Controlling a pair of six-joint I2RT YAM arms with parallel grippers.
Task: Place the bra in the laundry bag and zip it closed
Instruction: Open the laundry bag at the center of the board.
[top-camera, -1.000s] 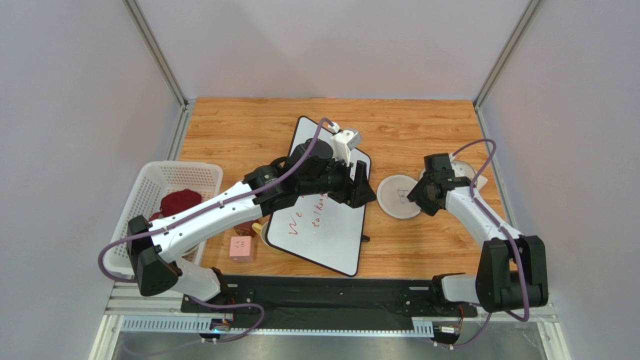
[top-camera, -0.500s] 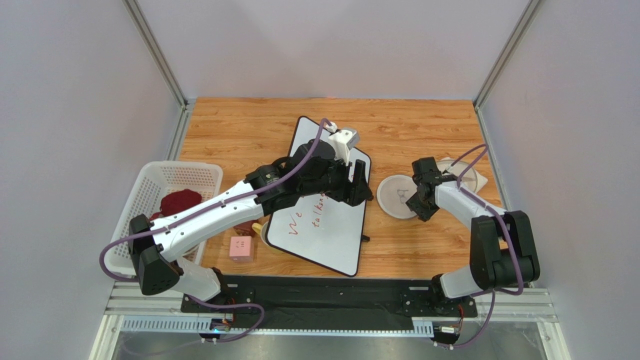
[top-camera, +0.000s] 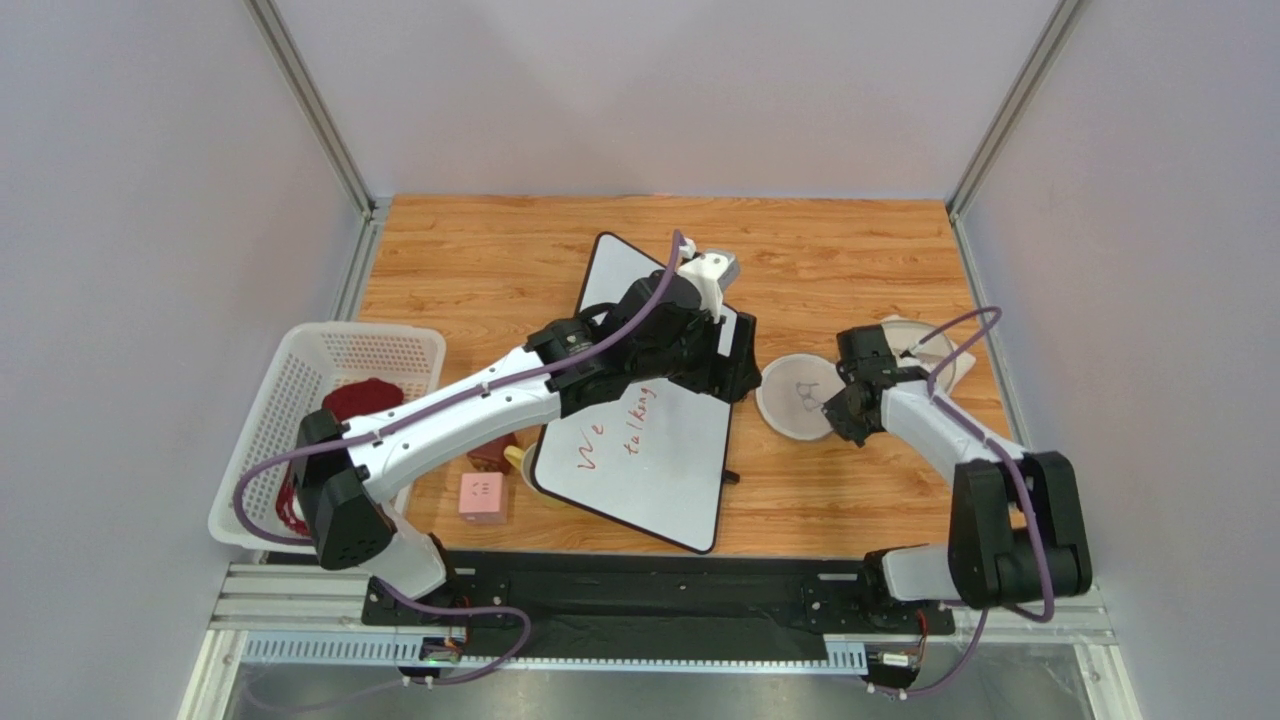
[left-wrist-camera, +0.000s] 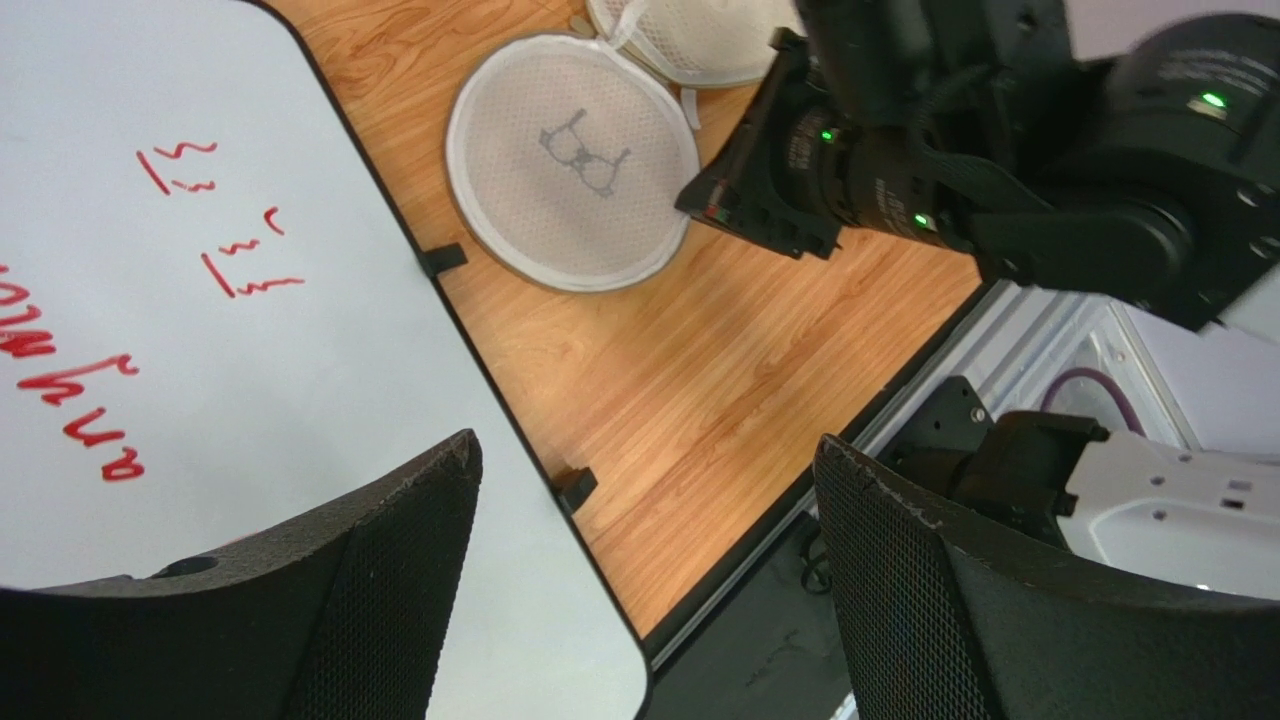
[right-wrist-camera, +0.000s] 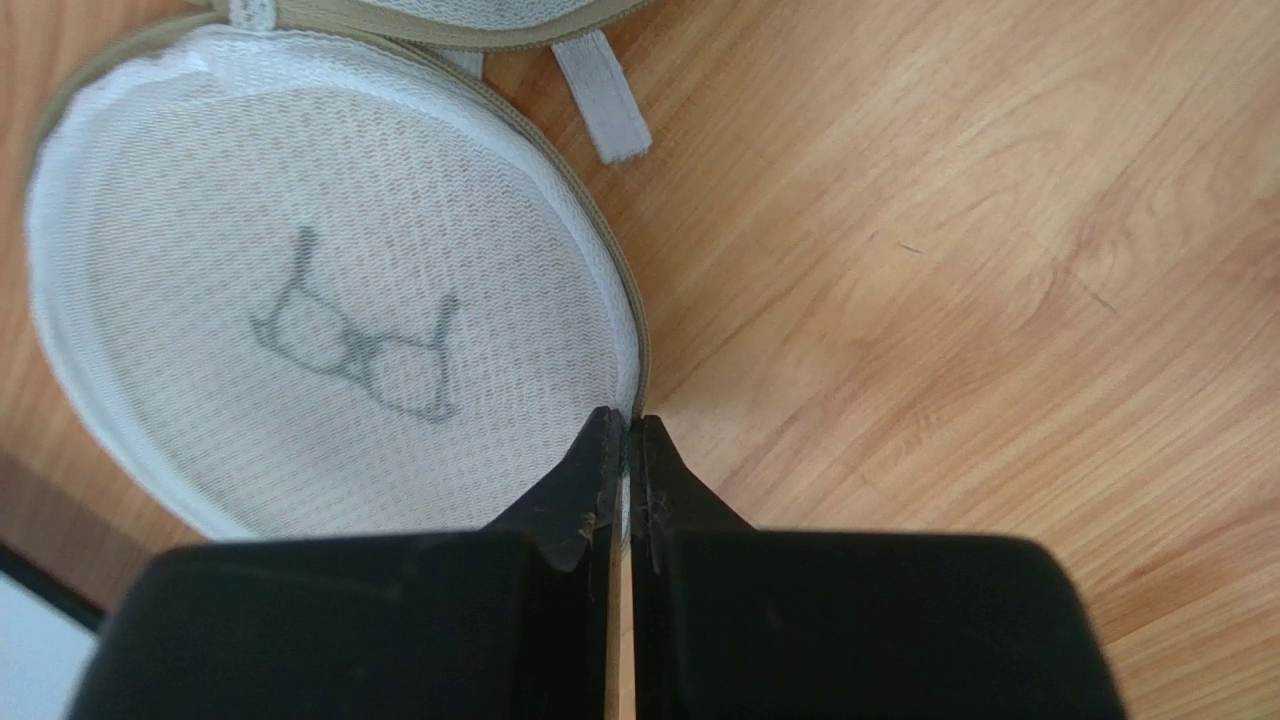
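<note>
The right gripper (right-wrist-camera: 624, 432) has its jaws pressed together at the rim of the laundry bag (right-wrist-camera: 301, 300), perhaps nipping it. The left gripper (left-wrist-camera: 646, 495) gapes wide, empty, over the whiteboard (left-wrist-camera: 181, 300). The bra (top-camera: 361, 402) lies in the basket (top-camera: 361, 332)

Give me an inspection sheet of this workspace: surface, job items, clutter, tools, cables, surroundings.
Surface: wooden table, no spills seen.
Job's things: bra lies in the white basket, not in the bag. The laundry bag is unzipped, its disc lid flat on the table beside the body.
Clutter: whiteboard with red writing; pink box.
Tools: left tool open above the whiteboard's edge. Right tool shut at the lid's rim; whether it pinches the rim cannot be told.
Cables: purple cables loop along both arms, no snag seen.
Surroundings: grey walls, metal frame posts.
</note>
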